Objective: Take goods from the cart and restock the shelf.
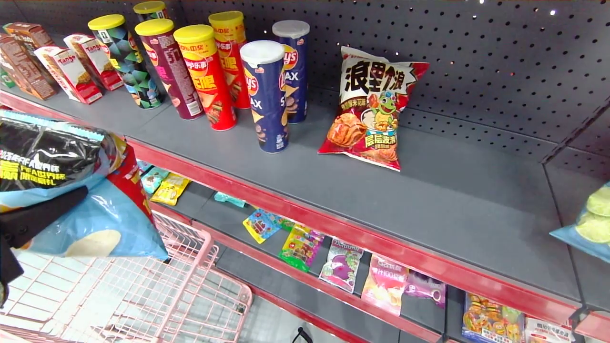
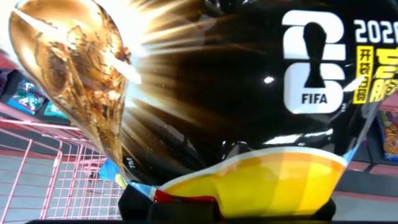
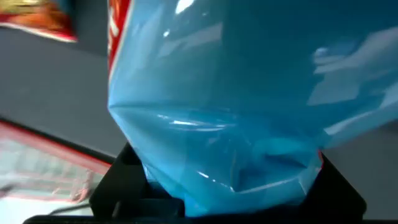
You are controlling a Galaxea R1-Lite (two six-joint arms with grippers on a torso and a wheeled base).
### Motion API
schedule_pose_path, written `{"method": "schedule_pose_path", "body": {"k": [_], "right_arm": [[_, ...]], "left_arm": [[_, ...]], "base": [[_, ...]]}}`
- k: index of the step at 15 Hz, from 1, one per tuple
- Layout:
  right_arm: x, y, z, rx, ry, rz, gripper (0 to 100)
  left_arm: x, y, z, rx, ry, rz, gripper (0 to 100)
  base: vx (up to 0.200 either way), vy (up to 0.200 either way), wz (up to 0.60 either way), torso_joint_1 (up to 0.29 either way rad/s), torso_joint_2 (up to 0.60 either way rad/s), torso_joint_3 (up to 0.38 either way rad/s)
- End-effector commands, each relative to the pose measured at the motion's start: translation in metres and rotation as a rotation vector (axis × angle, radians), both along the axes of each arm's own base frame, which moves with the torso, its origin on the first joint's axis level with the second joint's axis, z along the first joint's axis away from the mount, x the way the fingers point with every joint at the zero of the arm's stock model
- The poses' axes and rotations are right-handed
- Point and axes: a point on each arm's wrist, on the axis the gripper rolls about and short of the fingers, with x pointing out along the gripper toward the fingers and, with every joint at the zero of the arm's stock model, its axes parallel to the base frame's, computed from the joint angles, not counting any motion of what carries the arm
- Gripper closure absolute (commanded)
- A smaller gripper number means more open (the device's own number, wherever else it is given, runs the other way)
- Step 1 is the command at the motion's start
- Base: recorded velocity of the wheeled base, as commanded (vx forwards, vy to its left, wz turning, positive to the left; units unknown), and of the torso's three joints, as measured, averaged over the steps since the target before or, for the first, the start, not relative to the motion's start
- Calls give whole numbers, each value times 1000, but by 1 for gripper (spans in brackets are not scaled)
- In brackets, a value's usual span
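The left jaws clamp the black chip bag (image 1: 52, 159) above the pink cart (image 1: 199, 252); right jaws grip a blue bag (image 1: 590, 224) over the shelf (image 1: 452, 190), nearer its bare stretch beside the red bag (image 1: 371, 109).

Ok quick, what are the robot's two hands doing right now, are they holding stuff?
Left gripper: shut on the black chip bag.
Right gripper: shut on the blue bag.
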Motion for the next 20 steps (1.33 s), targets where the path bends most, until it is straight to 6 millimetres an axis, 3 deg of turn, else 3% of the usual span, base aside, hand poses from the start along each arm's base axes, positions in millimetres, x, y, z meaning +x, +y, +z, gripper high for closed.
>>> {"method": "schedule_pose_path", "body": {"k": [1, 4, 8, 12, 16, 20], "right_arm": [[-32, 21, 11, -51, -77, 17, 100], [-45, 31, 19, -58, -98, 145, 100], [-61, 37, 24, -114, -163, 173, 100], [-60, 37, 20, -124, -154, 178, 100], [-58, 36, 12, -139, -134, 205, 100], [-59, 37, 7, -177, -127, 217, 100]], "left_arm": [[-4, -4, -1, -1, -4, -45, 100], [-4, -4, -5, 0, 8, -49, 100], [-7, -4, -14, 5, 31, -51, 100], [-8, -5, -13, 2, 22, -62, 100], [-8, -7, 8, -7, -44, -108, 100], [-14, -16, 1, 16, -26, -240, 100]], "base": [[0, 0, 0, 0, 0, 0], [0, 0, 0, 0, 0, 0], [0, 0, 0, 0, 0, 0], [0, 0, 0, 0, 0, 0], [0, 0, 0, 0, 0, 0], [0, 0, -600, -1, 6, 5]]}}
